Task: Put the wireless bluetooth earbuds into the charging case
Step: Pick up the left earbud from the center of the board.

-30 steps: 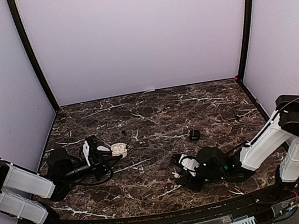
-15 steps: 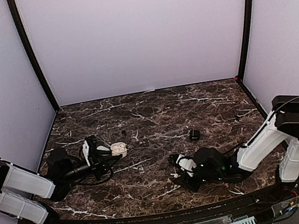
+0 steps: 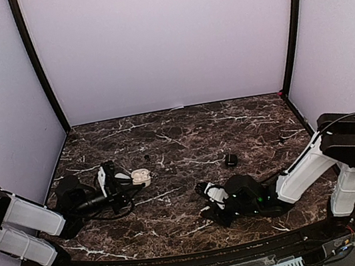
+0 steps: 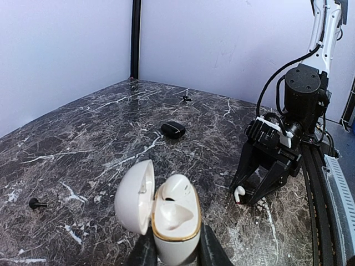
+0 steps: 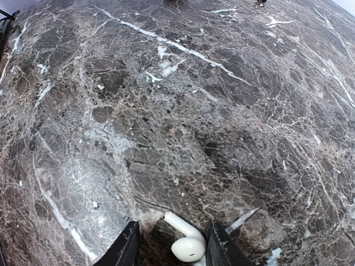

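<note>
My left gripper (image 4: 175,254) is shut on the base of a white charging case (image 4: 173,221) with a gold rim, also seen in the top view (image 3: 141,176). Its lid (image 4: 135,195) hangs open to the left. A white bud (image 4: 179,189) sits in the far slot and the near slot is empty. A white earbud (image 5: 186,241) lies on the marble between the fingers of my right gripper (image 5: 173,247), which is open. The bud rests against the right finger (image 5: 219,246), with a gap to the left one. The left wrist view shows the same earbud (image 4: 239,193) under the right gripper (image 4: 259,188).
A small black oval case (image 3: 230,159) lies closed on the marble right of centre, also in the left wrist view (image 4: 173,129). A tiny black piece (image 4: 36,204) lies near the left arm. Another small black piece (image 4: 186,99) sits farther off.
My right arm has slid a little to the left along the table, bringing its fingers around the white earbud. The left arm and the case have not moved.
</note>
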You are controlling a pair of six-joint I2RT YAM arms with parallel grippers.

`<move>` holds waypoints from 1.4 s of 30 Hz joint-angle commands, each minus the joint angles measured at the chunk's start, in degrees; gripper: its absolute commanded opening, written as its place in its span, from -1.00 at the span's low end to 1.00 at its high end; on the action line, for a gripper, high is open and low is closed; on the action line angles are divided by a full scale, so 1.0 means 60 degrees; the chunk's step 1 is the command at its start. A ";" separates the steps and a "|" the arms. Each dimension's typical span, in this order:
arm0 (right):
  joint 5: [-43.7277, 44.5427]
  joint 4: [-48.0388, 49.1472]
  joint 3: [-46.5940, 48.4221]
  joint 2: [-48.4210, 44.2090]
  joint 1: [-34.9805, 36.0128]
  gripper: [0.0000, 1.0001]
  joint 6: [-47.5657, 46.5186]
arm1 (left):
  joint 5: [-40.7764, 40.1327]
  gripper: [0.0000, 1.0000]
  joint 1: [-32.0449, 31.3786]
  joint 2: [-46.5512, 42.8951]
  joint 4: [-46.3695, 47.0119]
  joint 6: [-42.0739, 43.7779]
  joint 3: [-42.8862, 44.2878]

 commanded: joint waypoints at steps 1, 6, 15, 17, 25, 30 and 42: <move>-0.0094 -0.1159 -0.0009 0.0416 0.0099 -0.21 0.0111 | 0.0215 -1.00 0.0007 -0.0208 0.0314 0.0104 -0.0056; 0.2940 -0.1227 -0.0006 0.0322 0.0101 -0.84 -0.0054 | 0.0226 -1.00 0.0004 -0.0208 0.0312 0.0104 -0.0054; 0.2653 -0.1246 -0.0134 -0.0215 0.0101 -0.90 -0.0208 | 0.0346 -1.00 0.0004 -0.0179 0.0329 0.0096 -0.0027; 0.2497 -0.1235 -0.0168 -0.0440 0.0101 -0.90 -0.0257 | 0.0377 -1.00 -0.0006 -0.0171 0.0329 0.0090 -0.0026; 0.2040 -0.2139 0.0017 -0.1784 0.0101 -0.92 -0.0689 | 0.0978 -1.00 -0.0101 0.0170 0.0257 0.0076 0.0193; 0.2007 -0.2693 0.0116 -0.2344 0.0101 -0.92 -0.0907 | 0.1169 -1.00 -0.0291 0.0467 0.0245 0.0074 0.0358; 0.1738 -0.3522 0.0657 -0.3025 0.0101 -0.95 -0.1063 | 0.1755 -1.00 -0.0703 0.1093 0.0006 0.0060 0.0788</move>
